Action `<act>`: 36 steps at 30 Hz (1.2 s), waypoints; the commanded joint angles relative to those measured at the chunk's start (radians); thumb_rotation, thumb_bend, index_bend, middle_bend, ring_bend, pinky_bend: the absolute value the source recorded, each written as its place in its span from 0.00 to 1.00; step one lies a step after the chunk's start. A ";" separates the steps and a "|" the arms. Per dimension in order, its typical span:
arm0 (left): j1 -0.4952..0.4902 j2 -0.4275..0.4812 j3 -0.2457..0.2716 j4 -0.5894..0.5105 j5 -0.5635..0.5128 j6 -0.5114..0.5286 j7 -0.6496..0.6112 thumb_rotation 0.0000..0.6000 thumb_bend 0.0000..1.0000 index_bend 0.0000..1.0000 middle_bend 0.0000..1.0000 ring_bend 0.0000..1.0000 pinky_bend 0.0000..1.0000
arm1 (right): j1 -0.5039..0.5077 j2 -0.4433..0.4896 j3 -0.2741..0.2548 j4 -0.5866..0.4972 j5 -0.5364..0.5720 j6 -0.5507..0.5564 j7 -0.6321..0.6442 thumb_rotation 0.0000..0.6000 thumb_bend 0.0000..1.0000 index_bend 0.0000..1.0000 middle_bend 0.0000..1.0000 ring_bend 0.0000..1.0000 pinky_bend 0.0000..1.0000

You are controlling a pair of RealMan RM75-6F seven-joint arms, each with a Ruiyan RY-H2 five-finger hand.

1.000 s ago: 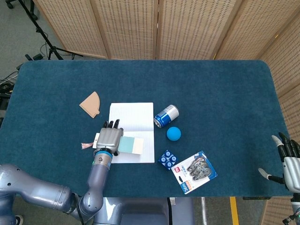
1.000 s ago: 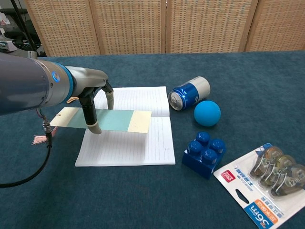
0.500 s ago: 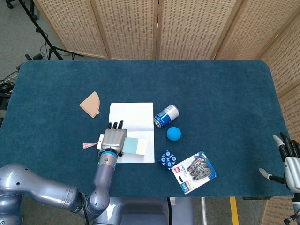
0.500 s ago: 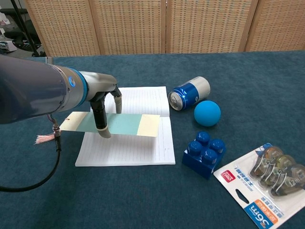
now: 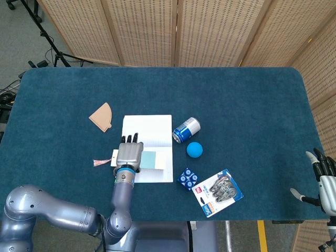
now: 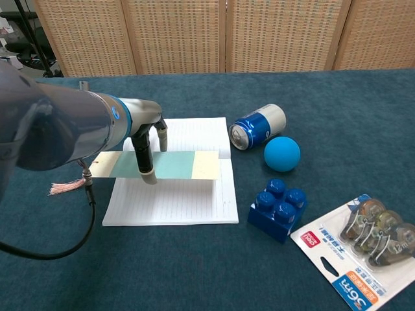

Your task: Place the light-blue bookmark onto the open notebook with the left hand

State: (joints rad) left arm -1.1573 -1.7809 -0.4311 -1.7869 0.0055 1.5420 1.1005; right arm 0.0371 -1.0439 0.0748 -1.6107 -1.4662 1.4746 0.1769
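Note:
The light-blue bookmark (image 6: 174,165), cream at its right end, hangs just above the open notebook (image 6: 178,194). My left hand (image 6: 148,149) grips it near its middle. Its left end pokes past the notebook's left edge, and a pink tassel (image 6: 65,188) trails on the cloth. From the head view, the left hand (image 5: 129,154) covers the bookmark (image 5: 152,159) at the notebook's (image 5: 149,131) lower left. My right hand (image 5: 323,181) rests at the table's far right edge with fingers apart, holding nothing.
A blue can (image 6: 259,126) lies on its side right of the notebook, beside a blue ball (image 6: 281,153). A blue toy brick (image 6: 277,208) and a pack of tape (image 6: 356,243) sit toward the front right. A tan fan-shaped piece (image 5: 101,116) lies left of the notebook.
My left hand has carried the bookmark to the right, further over the notebook page. The tassel has followed along the cloth. The right hand has stayed put.

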 commanded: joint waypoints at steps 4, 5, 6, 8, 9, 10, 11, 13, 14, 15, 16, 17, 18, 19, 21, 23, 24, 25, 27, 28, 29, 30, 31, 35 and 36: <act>-0.005 -0.029 -0.019 0.025 -0.006 0.007 0.005 1.00 0.44 0.66 0.00 0.00 0.00 | -0.002 0.002 0.001 0.001 0.000 0.003 0.010 1.00 0.06 0.00 0.00 0.00 0.00; -0.006 -0.035 -0.021 0.031 -0.005 0.008 0.005 1.00 0.44 0.67 0.00 0.00 0.00 | -0.002 0.003 0.001 0.001 0.000 0.003 0.012 1.00 0.05 0.00 0.00 0.00 0.00; -0.007 -0.041 -0.023 0.036 -0.005 0.008 0.007 1.00 0.44 0.67 0.00 0.00 0.00 | -0.002 0.003 0.001 0.001 0.000 0.003 0.015 1.00 0.05 0.00 0.00 0.00 0.00; -0.009 -0.056 -0.029 0.050 -0.004 0.010 0.008 1.00 0.44 0.67 0.00 0.00 0.00 | -0.003 0.005 0.002 0.003 0.000 0.005 0.023 1.00 0.05 0.00 0.00 0.00 0.00; -0.011 -0.062 -0.031 0.057 -0.002 0.013 0.009 1.00 0.44 0.68 0.00 0.00 0.00 | -0.004 0.006 0.002 0.004 0.000 0.006 0.025 1.00 0.05 0.00 0.00 0.00 0.00; -0.012 -0.066 -0.033 0.061 -0.001 0.015 0.009 1.00 0.44 0.68 0.00 0.00 0.00 | -0.004 0.006 0.002 0.004 0.000 0.006 0.027 1.00 0.05 0.00 0.00 0.00 0.00; -0.012 -0.070 -0.034 0.065 0.000 0.017 0.009 1.00 0.44 0.68 0.00 0.00 0.00 | -0.004 0.007 0.002 0.004 0.000 0.006 0.029 1.00 0.05 0.00 0.00 0.00 0.00; -0.013 -0.078 -0.038 0.075 0.001 0.020 0.011 1.00 0.44 0.68 0.00 0.00 0.00 | -0.004 0.008 0.002 0.006 0.001 0.006 0.033 1.00 0.05 0.00 0.00 0.00 0.00; -0.014 -0.084 -0.041 0.082 0.003 0.024 0.011 1.00 0.44 0.68 0.00 0.00 0.00 | -0.005 0.008 0.003 0.006 0.001 0.006 0.035 1.00 0.05 0.00 0.00 0.00 0.00; -0.014 -0.088 -0.042 0.087 0.006 0.027 0.010 1.00 0.44 0.68 0.00 0.00 0.00 | -0.005 0.008 0.003 0.006 0.001 0.006 0.036 1.00 0.05 0.00 0.00 0.00 0.00; -0.014 -0.092 -0.044 0.093 0.010 0.030 0.007 1.00 0.45 0.69 0.00 0.00 0.00 | -0.005 0.009 0.003 0.006 0.001 0.007 0.037 1.00 0.05 0.00 0.00 0.00 0.00; -0.014 -0.098 -0.044 0.102 0.019 0.034 0.003 1.00 0.45 0.69 0.00 0.00 0.00 | -0.005 0.009 0.003 0.006 0.001 0.007 0.038 1.00 0.05 0.00 0.00 0.00 0.00; -0.014 -0.102 -0.045 0.107 0.025 0.036 0.001 1.00 0.45 0.69 0.00 0.00 0.00 | -0.005 0.009 0.003 0.006 0.000 0.007 0.039 1.00 0.05 0.00 0.00 0.00 0.00; -0.013 -0.107 -0.047 0.112 0.029 0.037 -0.001 1.00 0.45 0.69 0.00 0.00 0.00 | -0.005 0.008 0.002 0.006 -0.002 0.007 0.038 1.00 0.05 0.00 0.00 0.00 0.00; -0.010 -0.111 -0.055 0.118 0.029 0.038 -0.002 1.00 0.45 0.69 0.00 0.00 0.00 | -0.004 0.008 0.001 0.006 -0.005 0.007 0.038 1.00 0.05 0.00 0.00 0.00 0.00; -0.009 -0.114 -0.059 0.125 0.032 0.040 0.001 1.00 0.45 0.69 0.00 0.00 0.00 | -0.004 0.008 0.000 0.005 -0.006 0.007 0.037 1.00 0.05 0.00 0.00 0.00 0.00; -0.008 -0.116 -0.060 0.128 0.033 0.041 0.003 1.00 0.45 0.69 0.00 0.00 0.00 | -0.004 0.008 0.000 0.005 -0.007 0.006 0.036 1.00 0.05 0.00 0.00 0.00 0.00; -0.007 -0.117 -0.060 0.131 0.032 0.040 0.005 1.00 0.45 0.69 0.00 0.00 0.00 | -0.004 0.008 0.000 0.004 -0.007 0.006 0.036 1.00 0.05 0.00 0.00 0.00 0.00; -0.004 -0.122 -0.063 0.140 0.029 0.039 0.012 1.00 0.45 0.69 0.00 0.00 0.00 | -0.005 0.009 -0.001 0.003 -0.008 0.009 0.037 1.00 0.05 0.00 0.00 0.00 0.00; -0.004 -0.123 -0.064 0.144 0.030 0.039 0.014 1.00 0.45 0.69 0.00 0.00 0.00 | -0.005 0.009 -0.001 0.002 -0.009 0.010 0.037 1.00 0.05 0.00 0.00 0.00 0.00; -0.002 -0.126 -0.066 0.149 0.031 0.038 0.014 1.00 0.45 0.69 0.00 0.00 0.00 | -0.006 0.009 0.000 0.002 -0.009 0.011 0.038 1.00 0.05 0.00 0.00 0.00 0.00; -0.001 -0.127 -0.067 0.151 0.033 0.036 0.014 1.00 0.45 0.69 0.00 0.00 0.00 | -0.006 0.010 0.000 0.002 -0.009 0.012 0.039 1.00 0.05 0.00 0.00 0.00 0.00; 0.000 -0.129 -0.068 0.154 0.034 0.035 0.015 1.00 0.45 0.69 0.00 0.00 0.00 | -0.007 0.010 0.000 0.002 -0.008 0.012 0.039 1.00 0.05 0.00 0.00 0.00 0.00; 0.003 -0.131 -0.074 0.160 0.043 0.022 0.018 1.00 0.45 0.69 0.00 0.00 0.00 | -0.007 0.010 0.000 0.002 -0.009 0.013 0.041 1.00 0.05 0.00 0.00 0.00 0.00; 0.003 -0.132 -0.076 0.161 0.048 0.015 0.016 1.00 0.45 0.69 0.00 0.00 0.00 | -0.007 0.010 0.000 0.002 -0.009 0.013 0.041 1.00 0.05 0.00 0.00 0.00 0.00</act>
State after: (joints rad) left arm -1.1548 -1.9117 -0.5053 -1.6273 0.0505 1.5610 1.1173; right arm 0.0303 -1.0337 0.0748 -1.6084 -1.4755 1.4876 0.2181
